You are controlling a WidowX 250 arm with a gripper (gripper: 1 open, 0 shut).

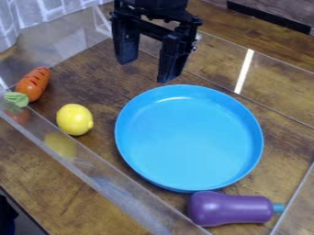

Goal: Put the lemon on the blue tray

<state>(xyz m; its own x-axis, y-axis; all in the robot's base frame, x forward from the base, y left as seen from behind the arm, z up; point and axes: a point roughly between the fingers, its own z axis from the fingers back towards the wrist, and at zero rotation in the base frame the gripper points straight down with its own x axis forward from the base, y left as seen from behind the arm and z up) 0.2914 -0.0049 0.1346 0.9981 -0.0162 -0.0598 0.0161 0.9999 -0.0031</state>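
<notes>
A small bright-yellow lemon (75, 118) lies on the wooden table, left of the big round blue tray (241, 163). The tray holds nothing. My black gripper (150, 57) hangs above the table behind the tray's far rim, pointing down. Its two fingers stand apart with nothing between them. The lemon is well to the left of the gripper and nearer the camera.
An orange carrot (33, 84) with a green top lies at the left edge, behind the lemon. A purple eggplant (229, 208) rests at the front, just past the tray's near rim. A clear plastic wall (73, 165) runs along the left and front sides.
</notes>
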